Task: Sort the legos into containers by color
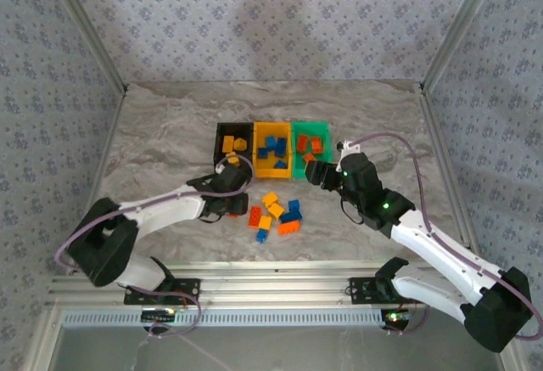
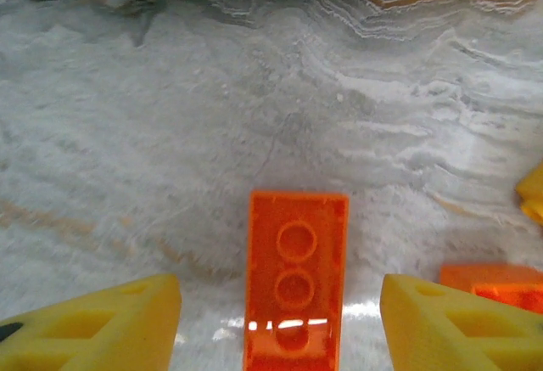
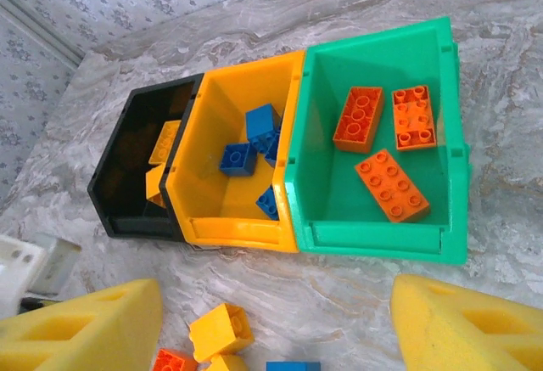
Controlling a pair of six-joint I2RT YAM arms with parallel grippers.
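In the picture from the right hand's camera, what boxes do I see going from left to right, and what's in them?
black box with yellow bricks → yellow-orange box with blue bricks → green box with red-orange bricks

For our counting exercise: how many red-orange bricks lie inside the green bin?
3, all in the green bin: the left brick, the right brick beside it, and the front brick nearer the camera. None appears hidden.
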